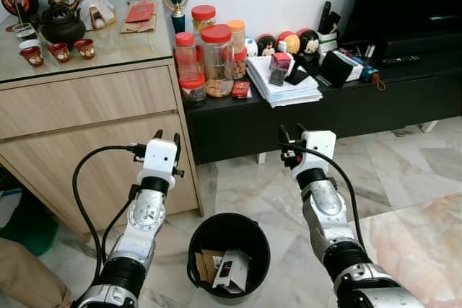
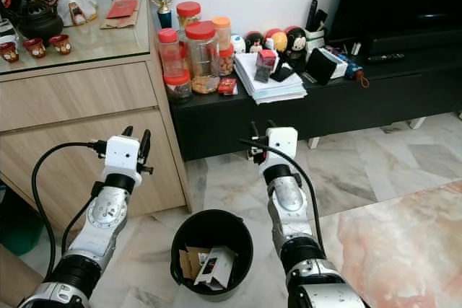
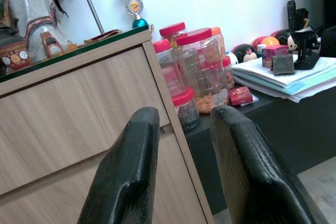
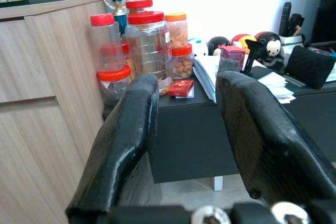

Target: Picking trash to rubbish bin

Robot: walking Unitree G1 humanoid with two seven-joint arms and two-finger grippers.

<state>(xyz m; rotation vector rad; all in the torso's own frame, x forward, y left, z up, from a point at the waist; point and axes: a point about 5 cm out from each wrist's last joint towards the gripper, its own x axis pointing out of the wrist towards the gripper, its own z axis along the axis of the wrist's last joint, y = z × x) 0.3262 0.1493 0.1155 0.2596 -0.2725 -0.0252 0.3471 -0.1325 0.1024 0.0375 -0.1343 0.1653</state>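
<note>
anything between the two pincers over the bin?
No. Bare marble floor separates left pincer and right pincer; the bin sits below, per left eye view.

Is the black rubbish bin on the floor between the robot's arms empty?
No. The rubbish bin already holds brown cardboard scraps and a white carton at its bottom.

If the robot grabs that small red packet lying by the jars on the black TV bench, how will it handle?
The small red packet is thick, like a little box; it is probably light and may lift rather than slide. Its sides likely give the fingers something to catch. The clear jar stands close beside it, so a push might bump that.
</note>
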